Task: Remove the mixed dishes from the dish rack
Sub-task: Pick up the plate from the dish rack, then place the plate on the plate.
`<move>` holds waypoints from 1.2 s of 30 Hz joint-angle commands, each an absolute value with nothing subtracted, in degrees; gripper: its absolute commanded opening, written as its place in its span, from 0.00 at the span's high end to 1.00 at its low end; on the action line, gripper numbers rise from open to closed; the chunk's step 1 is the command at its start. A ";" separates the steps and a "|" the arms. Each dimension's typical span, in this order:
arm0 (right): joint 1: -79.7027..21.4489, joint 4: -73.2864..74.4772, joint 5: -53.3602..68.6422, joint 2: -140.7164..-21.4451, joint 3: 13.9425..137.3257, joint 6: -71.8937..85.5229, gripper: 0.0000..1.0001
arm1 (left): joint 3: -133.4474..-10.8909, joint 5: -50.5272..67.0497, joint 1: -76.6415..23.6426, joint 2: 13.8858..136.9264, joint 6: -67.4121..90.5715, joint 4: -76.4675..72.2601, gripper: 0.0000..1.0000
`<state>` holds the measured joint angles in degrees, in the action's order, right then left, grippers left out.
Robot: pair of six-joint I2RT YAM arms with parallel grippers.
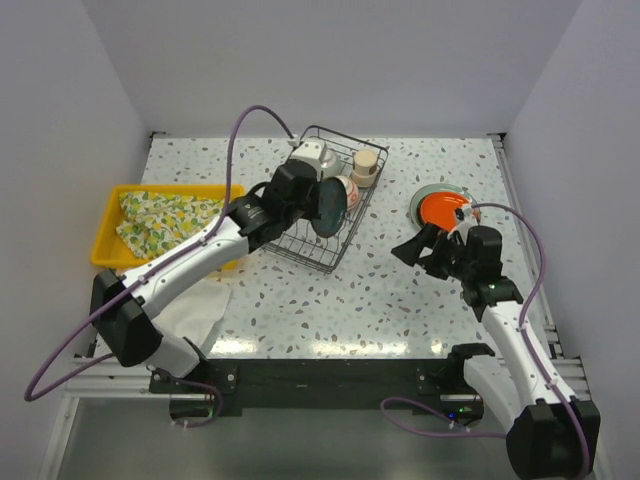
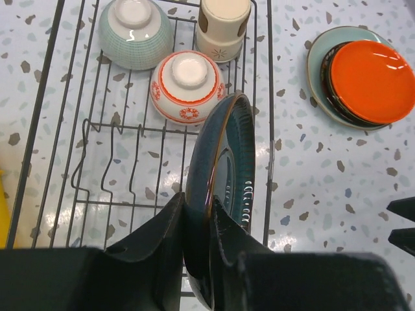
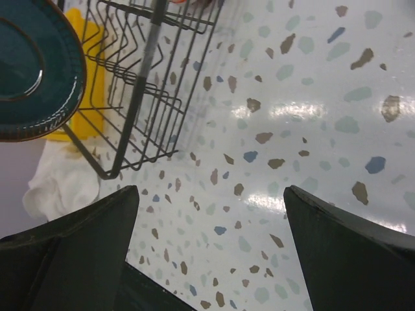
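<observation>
The black wire dish rack (image 1: 303, 259) stands at the table's middle back. My left gripper (image 1: 305, 196) is shut on the rim of a dark teal plate (image 1: 332, 205), which is lifted above the rack. In the left wrist view the fingers (image 2: 170, 223) pinch that plate (image 2: 228, 155). An upturned celadon bowl (image 2: 135, 32), a red-patterned white bowl (image 2: 188, 84) and a beige cup (image 2: 224, 26) sit in the rack (image 2: 39, 116). An orange-red plate (image 1: 443, 208) lies stacked on a black and a grey-green plate to the right. My right gripper (image 1: 415, 248) is open and empty, just left of that stack.
A yellow tray (image 1: 105, 242) with a yellow-patterned cloth (image 1: 165, 215) sits at the left. A white cloth (image 1: 200, 310) lies in front of it. The right wrist view shows the rack's corner (image 3: 107, 170), the teal plate (image 3: 32, 71) and speckled table under my open gripper (image 3: 211, 214).
</observation>
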<state>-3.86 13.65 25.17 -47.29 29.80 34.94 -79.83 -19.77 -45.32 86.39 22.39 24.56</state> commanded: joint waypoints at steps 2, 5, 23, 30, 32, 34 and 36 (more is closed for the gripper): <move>-4.04 -2.00 36.54 -48.25 27.86 43.85 0.02 | -73.14 -7.22 -41.49 79.37 31.54 11.70 1.00; -4.22 -6.67 38.84 -48.87 27.86 46.93 0.02 | -69.71 -1.86 -40.52 78.05 35.41 8.11 1.00; -5.01 -16.17 42.89 -51.86 26.46 53.79 0.26 | -58.45 17.49 -40.52 78.13 53.61 -15.73 1.00; -5.54 -17.23 44.03 -51.94 26.72 54.05 0.61 | -57.92 19.68 -40.96 79.80 54.93 -17.93 1.00; -5.45 -17.23 44.12 -51.86 26.89 54.05 0.73 | -57.66 19.86 -40.87 79.98 54.93 -18.11 1.00; -5.54 -16.96 43.86 -51.51 26.89 53.70 0.90 | -57.22 19.51 -40.96 79.98 54.41 -17.58 1.00; -5.62 -15.48 43.34 -51.42 27.07 52.65 1.00 | -57.04 18.47 -40.96 79.98 53.00 -16.53 0.97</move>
